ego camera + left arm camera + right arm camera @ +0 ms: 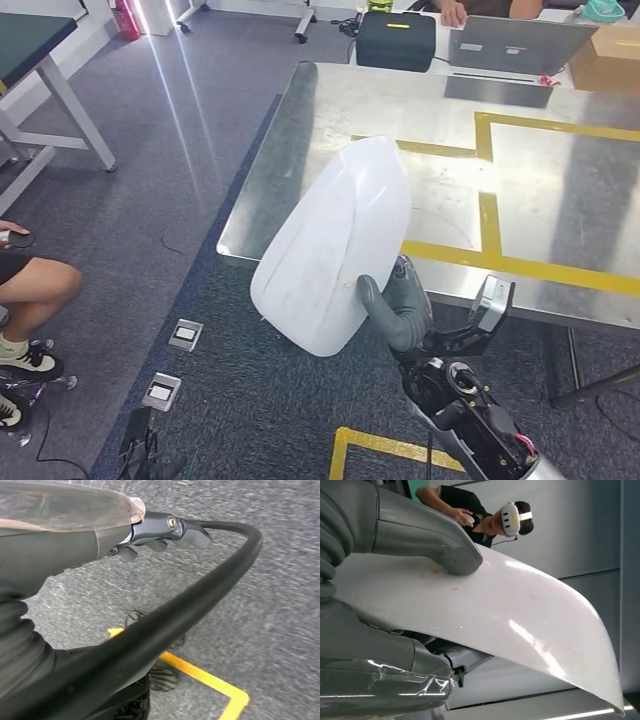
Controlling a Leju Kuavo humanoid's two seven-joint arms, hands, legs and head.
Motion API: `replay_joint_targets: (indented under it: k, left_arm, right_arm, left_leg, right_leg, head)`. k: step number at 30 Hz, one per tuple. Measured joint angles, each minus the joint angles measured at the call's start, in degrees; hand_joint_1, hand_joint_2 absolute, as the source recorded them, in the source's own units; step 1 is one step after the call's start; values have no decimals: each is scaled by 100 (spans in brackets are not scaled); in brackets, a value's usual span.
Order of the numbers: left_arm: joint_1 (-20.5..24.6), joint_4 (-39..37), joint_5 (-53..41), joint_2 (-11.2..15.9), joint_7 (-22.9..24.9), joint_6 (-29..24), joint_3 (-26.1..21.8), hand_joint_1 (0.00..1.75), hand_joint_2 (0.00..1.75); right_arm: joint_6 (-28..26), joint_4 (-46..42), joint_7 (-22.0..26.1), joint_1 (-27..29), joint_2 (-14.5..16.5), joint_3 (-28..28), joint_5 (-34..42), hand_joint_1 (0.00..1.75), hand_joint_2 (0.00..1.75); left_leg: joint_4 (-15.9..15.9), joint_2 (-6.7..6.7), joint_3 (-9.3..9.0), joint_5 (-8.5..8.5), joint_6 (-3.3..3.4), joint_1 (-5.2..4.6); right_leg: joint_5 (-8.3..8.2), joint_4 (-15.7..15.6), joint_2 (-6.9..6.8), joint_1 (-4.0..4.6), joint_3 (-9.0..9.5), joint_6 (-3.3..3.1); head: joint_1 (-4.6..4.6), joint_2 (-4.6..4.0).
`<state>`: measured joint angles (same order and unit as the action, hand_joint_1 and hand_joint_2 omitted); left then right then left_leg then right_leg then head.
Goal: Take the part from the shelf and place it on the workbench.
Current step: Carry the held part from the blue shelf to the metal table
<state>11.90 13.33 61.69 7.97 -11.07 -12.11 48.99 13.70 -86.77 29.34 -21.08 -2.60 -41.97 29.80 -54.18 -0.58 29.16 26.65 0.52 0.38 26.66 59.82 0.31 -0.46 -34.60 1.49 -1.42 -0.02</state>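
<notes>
head view: right hand (392,305) grips white part (336,245) raised.

The right hand (396,305) has a thick matte-grey thumb (433,540) with a rounded tip, a grey ribbed cover behind it, and clear film wrapped over one grey finger; behind the right hand, the forearm (468,405) is black with open housing, a round socket and red wires; the left hand (158,532) shows dark blue-grey fingers, a brass-coloured screw, and a black cable (211,595) arching beside that hand.
</notes>
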Motion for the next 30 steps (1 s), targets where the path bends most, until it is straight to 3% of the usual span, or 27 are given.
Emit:
replay_joint_targets:
  k: [2,4,6,8,10,11,12,13,15,17,20,22,24,26,28,30]
  left_arm:
    - [6,-1,-2,2,-2,-1,-1,0,175]
    - [11,-2,-6,8,-4,-2,-1,0,175]
    - [16,-1,-15,7,-4,-2,-1,0,175]
    - [38,1,-32,2,-4,-2,-1,0,175]
    - [46,1,-45,-1,7,-3,1,0,175]
    - [39,0,-49,-1,16,-5,2,0,175]
    - [33,0,-50,0,26,-7,3,0,175]
    - [28,0,-51,5,34,-8,3,0,175]
    - [27,1,-50,14,36,-8,2,0,175]
    - [34,1,-47,16,36,-9,2,0,175]
    - [21,1,-32,12,35,-10,1,0,175]
    - [13,0,-25,11,33,-12,0,0,175]
    - [16,0,-19,14,30,-14,-1,0,175]
    - [6,0,-9,16,27,-15,-1,0,175]
    - [-4,-1,-5,15,27,-15,-1,0,175]
    - [-5,-2,-5,14,27,-15,-1,0,175]
  right_arm:
    - [0,11,-1,-2,3,-3,1,175,175]
    - [-1,20,0,-5,9,-4,1,175,175]
    - [-4,23,5,-15,17,-2,2,175,175]
    - [-11,23,6,-29,22,-2,2,175,175]
    - [-32,24,2,-26,22,-2,2,175,175]
    - [-44,24,0,-18,22,-2,2,175,175]
    - [-55,24,-1,-11,22,-2,2,175,175]
    - [-61,24,-1,-7,22,-2,2,175,175]
    - [-63,25,-2,-7,25,-2,1,175,175]
    - [-63,26,-9,-10,27,-2,-3,175,175]
    - [-63,25,-23,-15,33,-3,-18,175,175]
    - [-62,22,-20,-38,37,-2,-22,175,175]
    - [-61,23,-20,-53,37,-1,-22,175,175]
    - [-61,31,-25,-44,37,-3,-22,175,175]
    - [-61,37,-27,-36,37,-4,-22,175,175]
    - [-61,37,-27,-36,37,-4,-22,175,175]
  left_leg:
    - [7,1,-59,72,-62,2]
    - [-10,5,-77,87,-124,-1]
    - [-227,12,4,111,-169,2]
    - [-841,19,371,271,-217,14]
    - [-1553,22,893,517,-257,18]
    - [-1724,22,1082,548,-263,19]
    - [-1681,22,1171,452,-261,19]
    - [-1421,22,1147,223,-251,19]
    - [-582,26,907,-354,-217,9]
    - [-77,31,745,-551,-171,-19]
    - [-18,25,689,-516,-107,-15]
    - [14,28,601,-469,-45,18]
    - [23,30,524,-407,10,25]
    - [21,27,463,-349,21,24]
    - [20,24,430,-320,20,24]
    - [20,24,428,-319,19,24]
  right_leg:
    - [-219,-397,1,32,133,-70]
    - [-198,-442,10,48,202,-158]
    - [-201,-522,14,27,300,-215]
    - [-175,-591,6,9,409,-255]
    - [-116,-604,2,10,475,-286]
    - [-79,-604,8,10,513,-292]
    - [-39,-604,17,10,561,-291]
    - [5,-604,25,10,619,-284]
    - [104,-601,32,15,740,-257]
    - [187,-592,40,32,773,-205]
    - [293,-595,43,46,768,-112]
    - [479,-314,28,43,673,-55]
    - [795,465,14,31,279,-12]
    - [980,1195,13,18,-172,13]
    - [984,1425,12,13,-347,21]
    - [978,1427,12,12,-352,21]
  head:
    - [-28,0]
    - [-23,0]
    - [10,0]
    - [76,0]
    - [137,0]
    - [162,0]
    - [190,0]
    - [220,0]
    - [272,0]
    - [302,0]
    - [288,0]
    - [245,0]
    - [187,0]
    - [137,0]
    - [114,0]
    - [112,0]
